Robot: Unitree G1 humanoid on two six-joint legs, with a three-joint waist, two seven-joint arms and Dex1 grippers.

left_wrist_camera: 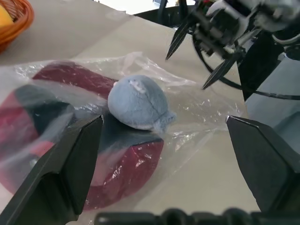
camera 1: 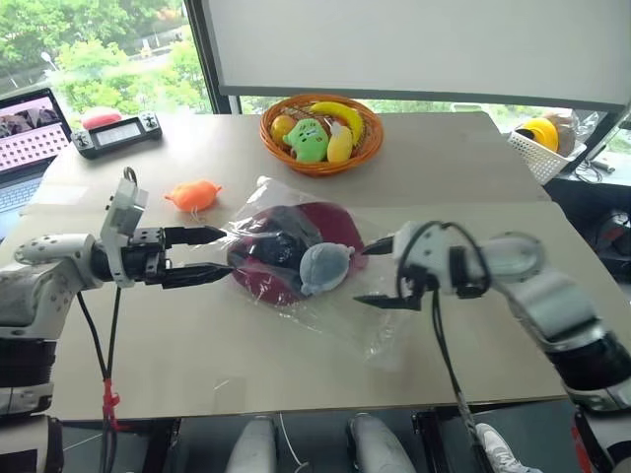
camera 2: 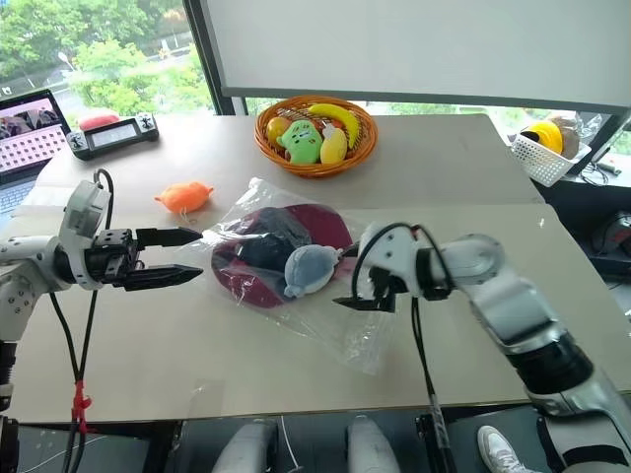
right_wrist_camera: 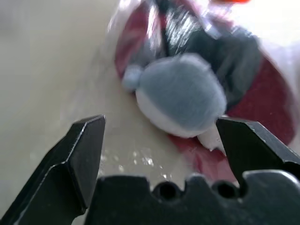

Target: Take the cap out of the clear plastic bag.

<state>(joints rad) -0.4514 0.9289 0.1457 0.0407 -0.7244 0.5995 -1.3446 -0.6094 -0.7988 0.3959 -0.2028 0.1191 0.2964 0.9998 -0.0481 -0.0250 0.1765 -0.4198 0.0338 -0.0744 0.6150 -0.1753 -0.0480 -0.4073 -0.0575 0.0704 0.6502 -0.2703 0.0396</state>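
on the bench (camera 1: 414, 177) the cap (camera 1: 320, 227) lies inside the clear plastic bag (camera 1: 345, 310), a grey-blue plush toy (camera 1: 323, 266) against it. left gripper (camera 1: 202, 254) and right gripper (camera 1: 377, 274) flank the bag, fingers spread, holding nothing.

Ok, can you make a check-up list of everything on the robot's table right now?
Surface: beige table, two boards joined by a seam.
Job's things: cap inside the clear plastic bag; grey-blue plush toy on top of it.
Clutter: fruit basket, orange toy, game controller, laptop.
Grippers: left gripper and right gripper open, fingers either side of the bag, holding nothing.
Cables: black ones hang from both arms.
Surroundings: window, trees outside.
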